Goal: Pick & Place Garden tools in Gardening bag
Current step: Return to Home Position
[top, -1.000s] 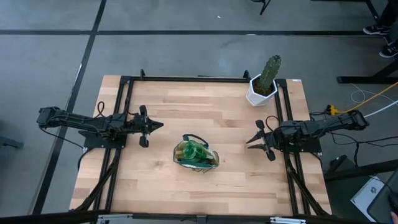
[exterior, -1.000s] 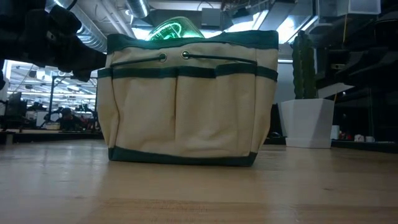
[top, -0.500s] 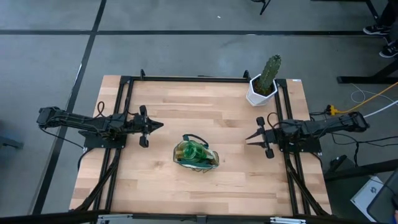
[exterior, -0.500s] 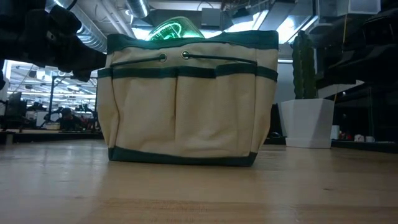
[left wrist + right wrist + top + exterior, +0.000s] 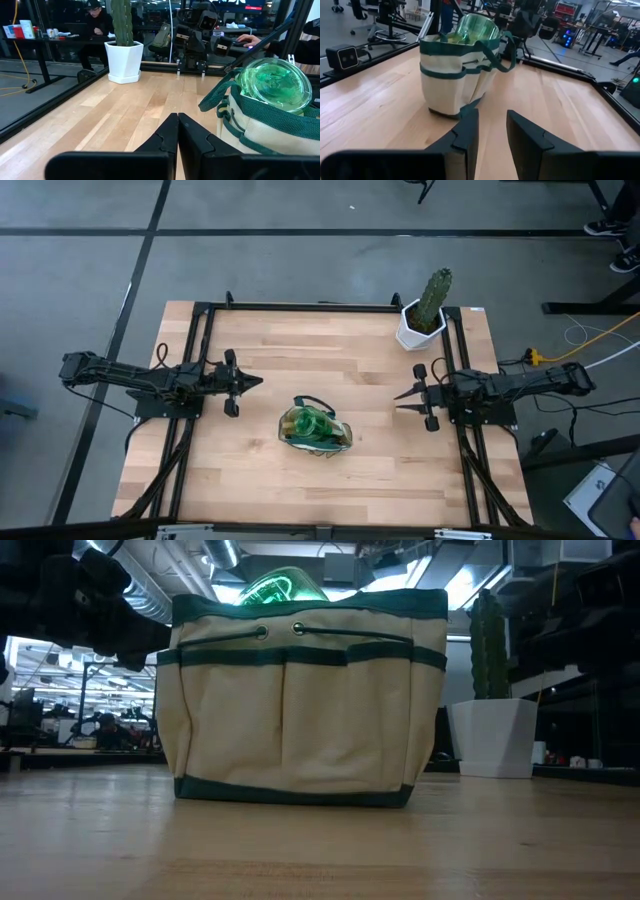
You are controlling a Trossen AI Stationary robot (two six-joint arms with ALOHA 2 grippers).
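Observation:
The cream gardening bag [image 5: 316,431] with dark green trim stands upright on its base at the table's middle, toward the near edge. It also shows in the low view [image 5: 300,710]. The translucent green spray bottle [image 5: 304,423] sticks out of the bag's open top [image 5: 270,82] [image 5: 477,27]. Shears, rake and trowel do not show. My left gripper [image 5: 258,381] [image 5: 177,120] is shut and empty, to the left of the bag. My right gripper [image 5: 398,401] [image 5: 492,120] is open and empty, to the right of the bag, pointing at it.
A cactus in a white faceted pot [image 5: 425,315] stands at the far right corner and shows in the low view [image 5: 490,720]. Bare wooden table [image 5: 300,345] lies between the grippers and along the far edge. People sit at desks beyond the table [image 5: 97,20].
My right gripper has moved a little toward the table's far edge and turned slightly so that it points more squarely toward the left. The bag and my left gripper have stayed where they were.

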